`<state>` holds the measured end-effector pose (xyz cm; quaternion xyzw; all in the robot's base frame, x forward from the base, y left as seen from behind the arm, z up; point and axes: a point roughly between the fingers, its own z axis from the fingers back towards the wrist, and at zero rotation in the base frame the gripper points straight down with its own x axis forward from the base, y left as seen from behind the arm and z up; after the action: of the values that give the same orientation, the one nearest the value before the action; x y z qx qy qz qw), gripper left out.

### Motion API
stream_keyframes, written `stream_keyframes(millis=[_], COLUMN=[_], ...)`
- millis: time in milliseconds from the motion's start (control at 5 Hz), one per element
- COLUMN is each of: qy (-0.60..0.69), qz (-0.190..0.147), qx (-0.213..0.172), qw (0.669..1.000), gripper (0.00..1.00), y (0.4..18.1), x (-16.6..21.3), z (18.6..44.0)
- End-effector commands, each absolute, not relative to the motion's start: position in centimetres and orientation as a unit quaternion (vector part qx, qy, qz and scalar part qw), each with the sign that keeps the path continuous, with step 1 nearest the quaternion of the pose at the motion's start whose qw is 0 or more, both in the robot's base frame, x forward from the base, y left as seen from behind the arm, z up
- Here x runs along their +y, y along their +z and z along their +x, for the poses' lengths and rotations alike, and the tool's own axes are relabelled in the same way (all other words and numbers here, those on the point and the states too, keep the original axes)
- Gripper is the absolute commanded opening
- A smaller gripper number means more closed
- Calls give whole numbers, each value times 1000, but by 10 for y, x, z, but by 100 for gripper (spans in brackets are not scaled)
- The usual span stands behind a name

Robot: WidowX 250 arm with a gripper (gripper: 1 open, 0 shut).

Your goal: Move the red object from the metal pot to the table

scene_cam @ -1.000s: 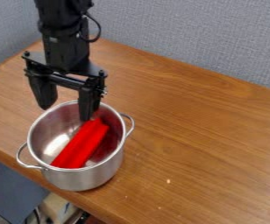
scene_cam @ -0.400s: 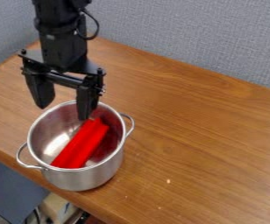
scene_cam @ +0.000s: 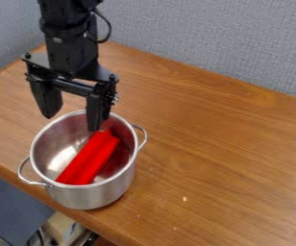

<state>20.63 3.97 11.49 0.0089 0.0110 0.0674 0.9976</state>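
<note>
The bright red block [scene_cam: 89, 159], smooth and elongated, is lying slantwise inside the shiny round metal pot [scene_cam: 91, 197], lower left in the frame. The lidless, two-handled pot is standing upright on the brown wood-grain table [scene_cam: 221, 144], which is stretching across the frame.

The table [scene_cam: 215, 154] is brown wood grain, spreading widely to the right of the metal pot [scene_cam: 86, 195] and reaching behind it. The round, shiny pot sits directly on it, near the table's edge, its two side handles sticking out.
</note>
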Motion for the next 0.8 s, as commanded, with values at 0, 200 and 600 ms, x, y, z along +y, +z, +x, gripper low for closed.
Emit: stream_keyframes(millis=[0,200,600], qy=[64,71,85], qz=[7,0,-7], qx=[-2,-4,-16], qw=[998,997,996], gripper=[100,100,100], y=[123,126,133], x=[40,43,50], z=[209,214,229])
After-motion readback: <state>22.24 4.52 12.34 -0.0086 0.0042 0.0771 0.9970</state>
